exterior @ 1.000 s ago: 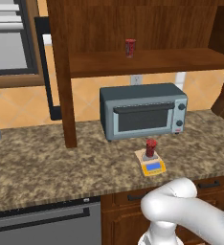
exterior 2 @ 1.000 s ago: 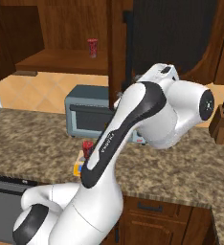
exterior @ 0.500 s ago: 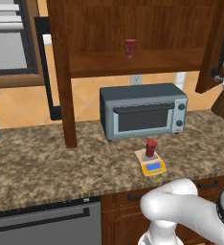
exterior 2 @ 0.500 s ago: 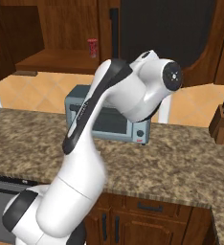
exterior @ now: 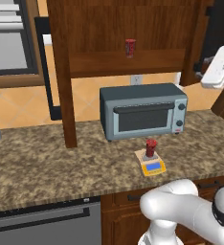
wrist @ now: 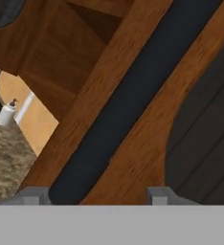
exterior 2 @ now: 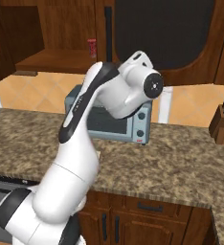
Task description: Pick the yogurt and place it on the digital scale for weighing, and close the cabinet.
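**Yogurt on the scale, tool up at the cabinet door**

From the hand camera I see the tool right up against the cabinet door: its two grey fingertips poke up at the bottom edge, set apart, with the black bar handle running diagonally between them. Their ends are in view, but I cannot tell whether they touch the handle or merely straddle it. The jaws stand spread, gripping nothing that I can confirm. A black arched panel fills the right side, partly cropped.

In the left base view the yogurt stands upright on the scale, which lies on the desk just in front of the toaster oven. The cup's dark markings are too small to read, and the blue display strip shows no digits I can make out. A second red cup sits on the open cabinet shelf (its label is likewise illegible).

In the right base view my own arm covers most of the toaster oven and hides the spot where the scale lies. The cabinet door stands behind the arm's wrist. A knife block is at the right on the desk, cut by the frame edge. The oven's knobs carry no writing I can read.
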